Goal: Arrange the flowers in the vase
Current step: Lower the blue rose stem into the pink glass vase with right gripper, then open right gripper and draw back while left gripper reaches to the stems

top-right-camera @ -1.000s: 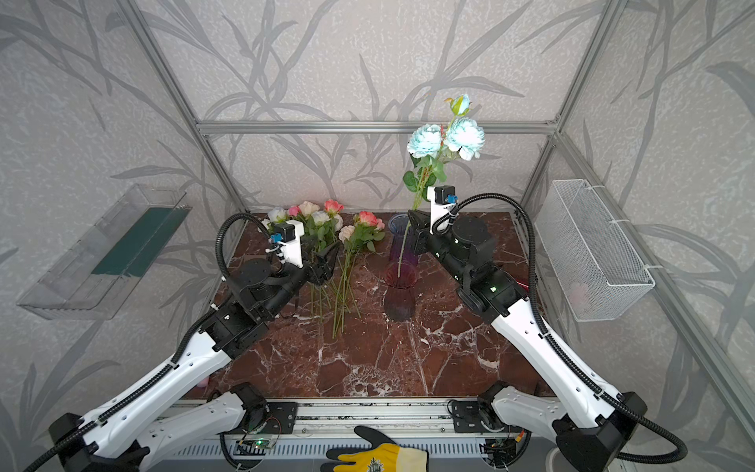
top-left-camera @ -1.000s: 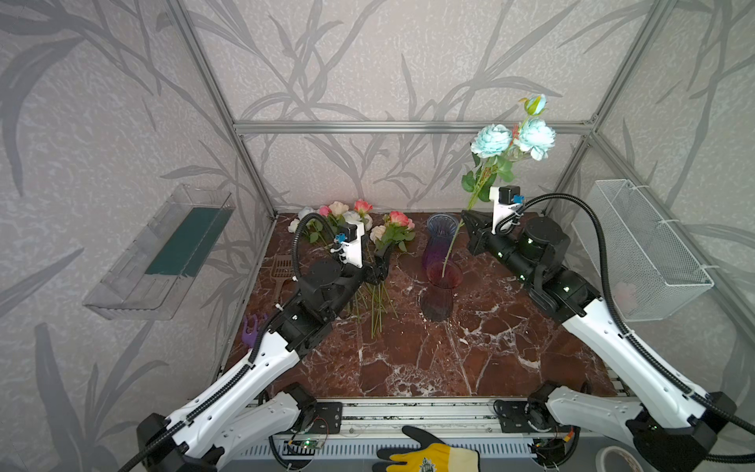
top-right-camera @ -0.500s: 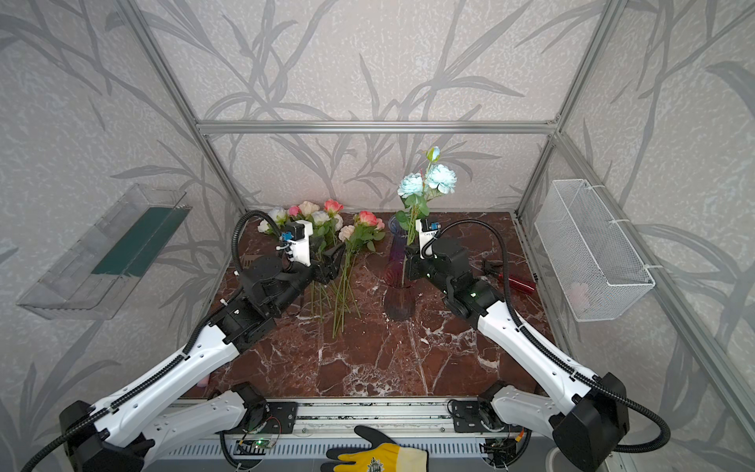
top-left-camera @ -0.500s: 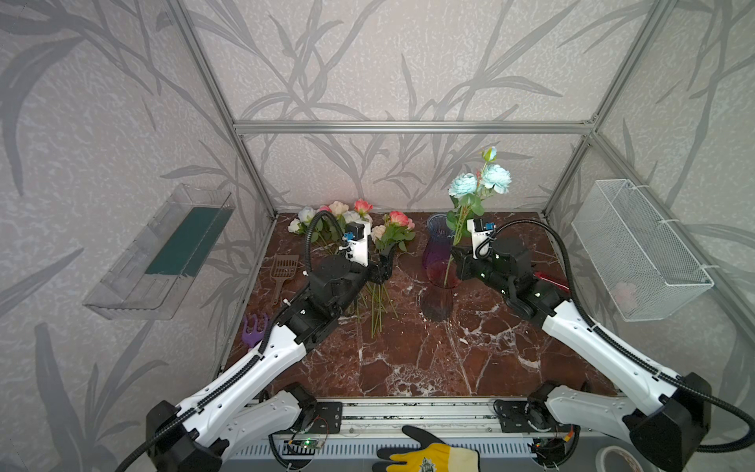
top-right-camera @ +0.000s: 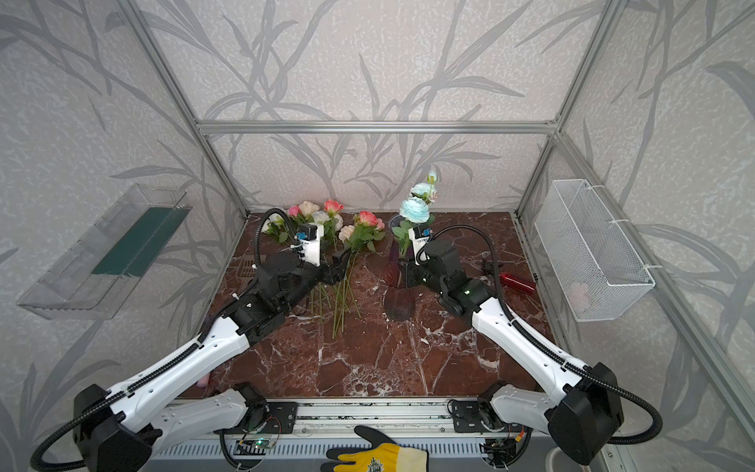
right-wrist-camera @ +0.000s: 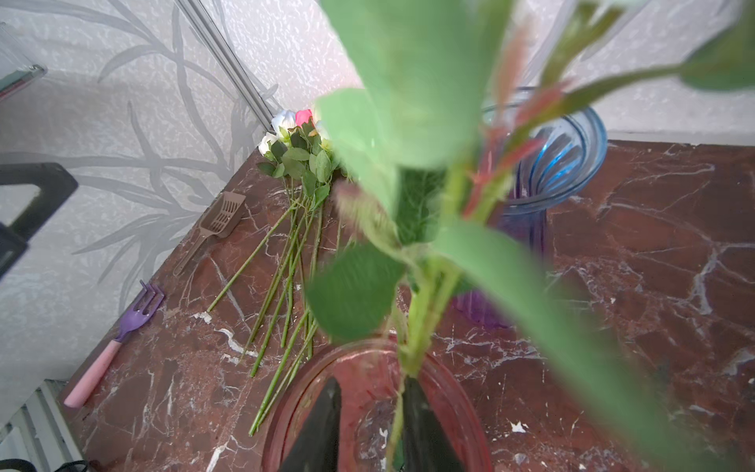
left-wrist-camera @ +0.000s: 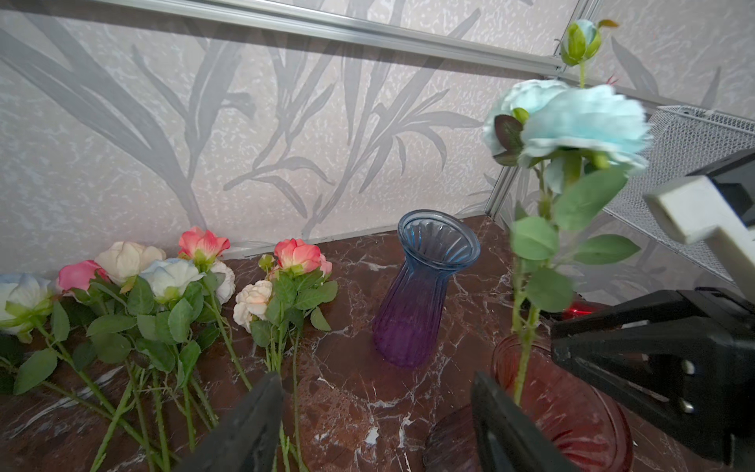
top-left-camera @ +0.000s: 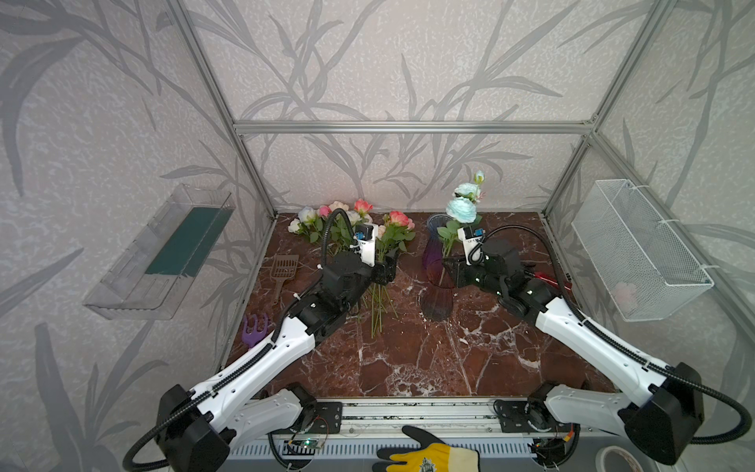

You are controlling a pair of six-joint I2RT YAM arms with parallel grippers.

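A pale blue rose (top-left-camera: pixel 461 209) (top-right-camera: pixel 414 209) (left-wrist-camera: pixel 572 122) stands upright with its stem (right-wrist-camera: pixel 421 318) down in the dark red glass vase (top-left-camera: pixel 436 304) (top-right-camera: pixel 398 304) (left-wrist-camera: pixel 572 400) (right-wrist-camera: pixel 359 347). My right gripper (top-left-camera: pixel 449 267) (top-right-camera: pixel 410 274) (right-wrist-camera: pixel 369 425) hangs over the vase mouth, open a little, and the stem rests against one finger. The other flowers (top-left-camera: pixel 351 229) (top-right-camera: pixel 327 229) (left-wrist-camera: pixel 163 294) (right-wrist-camera: pixel 298 155) lie in a bunch on the marble at the back left. High above their stems my left gripper (top-left-camera: pixel 388 265) (top-right-camera: pixel 341 265) (left-wrist-camera: pixel 378 425) is open and holds nothing.
A second vase, blue above and purple below (top-left-camera: pixel 433 253) (left-wrist-camera: pixel 416 302) (right-wrist-camera: pixel 572 143), stands right behind the red one. A brown scoop (top-left-camera: pixel 283 267) and a purple rake (top-left-camera: pixel 255 329) lie along the left wall. A red tool (top-left-camera: pixel 547 280) lies right of my right arm. A wire basket (top-left-camera: pixel 637 249) hangs on the right wall.
My right gripper came down from high up with the blue rose, its stem went into the red vase, and the jaws parted. My left gripper edged forward over the lying stems.
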